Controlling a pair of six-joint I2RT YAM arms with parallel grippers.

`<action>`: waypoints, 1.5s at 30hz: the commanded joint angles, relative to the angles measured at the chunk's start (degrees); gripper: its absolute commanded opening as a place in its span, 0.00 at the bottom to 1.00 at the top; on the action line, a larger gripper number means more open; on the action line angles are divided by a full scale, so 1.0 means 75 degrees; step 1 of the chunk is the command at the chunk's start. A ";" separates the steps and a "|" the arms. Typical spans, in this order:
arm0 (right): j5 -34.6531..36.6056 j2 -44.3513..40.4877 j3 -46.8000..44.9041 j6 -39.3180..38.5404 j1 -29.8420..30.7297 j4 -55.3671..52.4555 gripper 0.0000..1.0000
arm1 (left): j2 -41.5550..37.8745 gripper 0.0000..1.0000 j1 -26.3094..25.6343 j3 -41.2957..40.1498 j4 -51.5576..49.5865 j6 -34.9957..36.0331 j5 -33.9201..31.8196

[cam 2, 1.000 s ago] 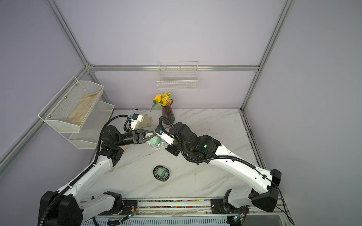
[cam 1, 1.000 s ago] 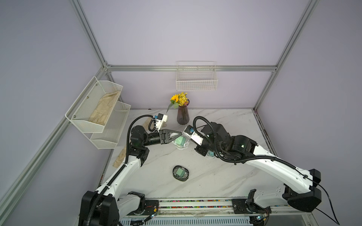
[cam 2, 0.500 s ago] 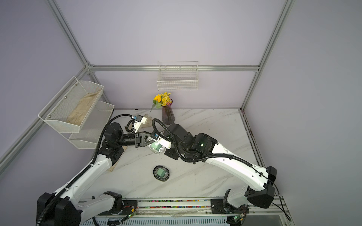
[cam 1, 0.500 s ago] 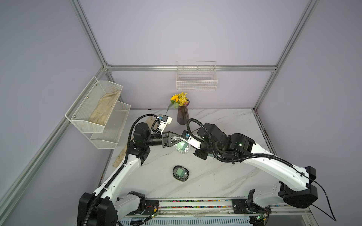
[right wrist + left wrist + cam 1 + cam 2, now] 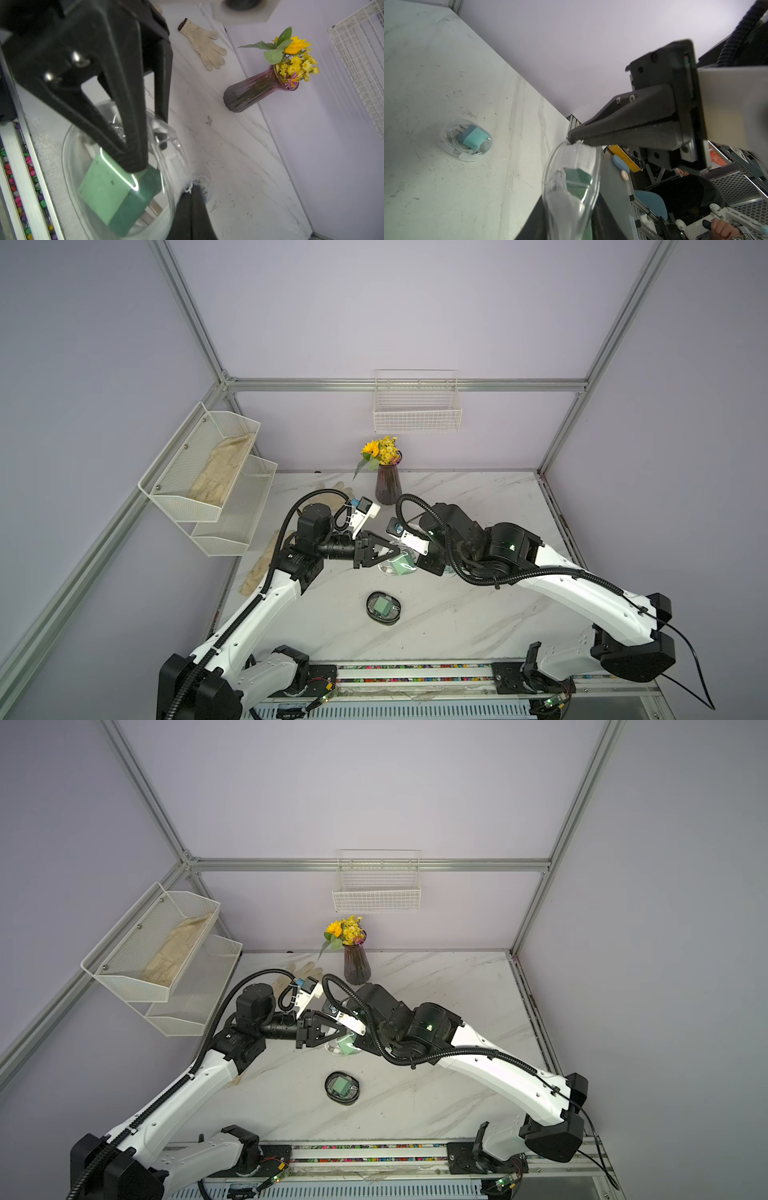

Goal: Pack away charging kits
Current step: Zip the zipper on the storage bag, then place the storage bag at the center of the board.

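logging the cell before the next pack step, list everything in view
clear case: 1, between both grippers, mid table
mint-green charger: 1, inside that case
black-rimmed case: 1, green charger inside, table front
second clear case: 1, holds light blue charger and white cable, on the table
vase: 1, purple, yellow flowers, table back
gloves: 3, cream; upper shelf bin, table back, table left edge
mesh shelf: 1, white, two tiers, left wall
wire basket: 1, white, back wall
table: 1, white marble
left gripper: black, closing on the clear case
right gripper: black, shut on its rim
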 commanded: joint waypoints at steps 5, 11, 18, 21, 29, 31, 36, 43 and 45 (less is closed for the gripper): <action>-0.0432 -0.0407 -0.0008 -0.0072 -0.0058 0.2175 0.00 | 0.0147 0.00 -0.0445 0.0577 -0.1244 0.1021 0.0363; -0.0833 -0.0200 -0.0625 0.0450 -0.0295 0.1948 0.06 | 0.0375 0.00 -0.0347 0.0414 0.0152 0.0088 0.0220; 0.0756 -0.0084 -0.0678 0.0687 -0.1196 0.2049 0.62 | 0.0466 0.00 0.0378 -0.0868 0.2557 -0.2149 -0.0799; 0.0497 -0.0049 -0.0797 0.1161 -0.1603 0.2223 0.76 | 0.0629 0.00 0.0394 -0.1356 0.2679 -0.2709 -0.2963; -0.0421 0.0029 -0.2087 0.2532 -0.2228 0.3629 0.97 | 0.2288 0.00 0.0396 -0.2449 0.5235 -0.4604 -0.6200; -0.0591 -0.0091 -0.2438 0.2975 -0.2431 0.4233 0.97 | 0.2836 0.04 0.0370 -0.2469 0.5461 -0.4772 -0.6558; -0.0794 -0.0805 -0.4032 0.3239 -0.3162 0.6405 0.97 | 0.3148 0.02 0.0296 -0.2482 0.4950 -0.4428 -0.7605; -0.1654 -0.1412 -0.5298 0.3666 -0.4846 0.8114 0.97 | 0.3114 0.85 0.0320 -0.2397 0.3173 -0.4040 -0.8130; -0.1682 -0.1360 -0.5375 0.3667 -0.5100 0.8268 0.97 | 0.2893 1.00 0.0400 -0.2375 0.2577 -0.3869 -0.8167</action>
